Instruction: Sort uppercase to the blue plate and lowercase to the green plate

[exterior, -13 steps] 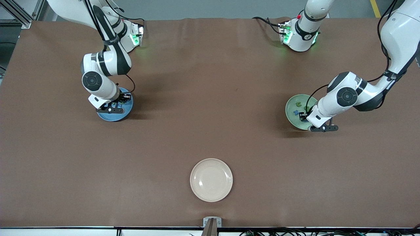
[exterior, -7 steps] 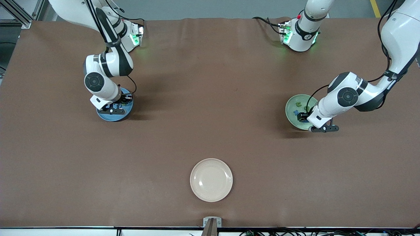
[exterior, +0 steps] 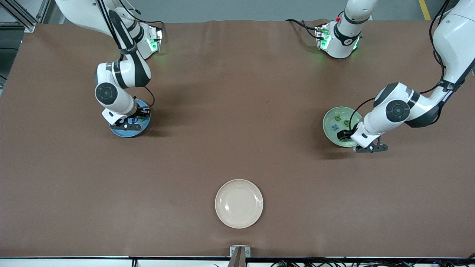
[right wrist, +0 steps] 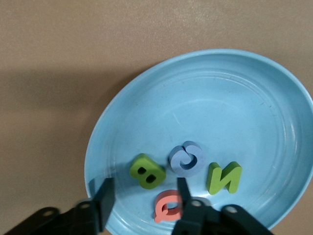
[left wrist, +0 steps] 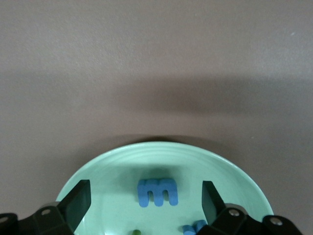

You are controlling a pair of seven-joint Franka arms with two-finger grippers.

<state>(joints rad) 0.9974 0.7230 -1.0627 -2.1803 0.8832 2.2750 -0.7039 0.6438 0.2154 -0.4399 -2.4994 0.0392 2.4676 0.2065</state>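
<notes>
Right gripper (right wrist: pixel 142 203), fingers spread and empty, hangs over the blue plate (right wrist: pixel 254 98) at upper left of the front view; B (right wrist: pixel 146 171), G (right wrist: pixel 187 159), N (right wrist: pixel 224 177) and Q (right wrist: pixel 167 205) lie in it. Left gripper (left wrist: pixel 144 203), also spread and empty, straddles the m (left wrist: pixel 157 192) in the green plate (left wrist: pixel 117 161) at mid right. A cream plate (exterior: pixel 239 203) sits low at centre.

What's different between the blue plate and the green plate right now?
The blue plate is medium blue and holds capitals Q, B, N; the green plate is pale mint and holds small letters like the blue m. Both are round, shallow, with an open end effector above.
</notes>
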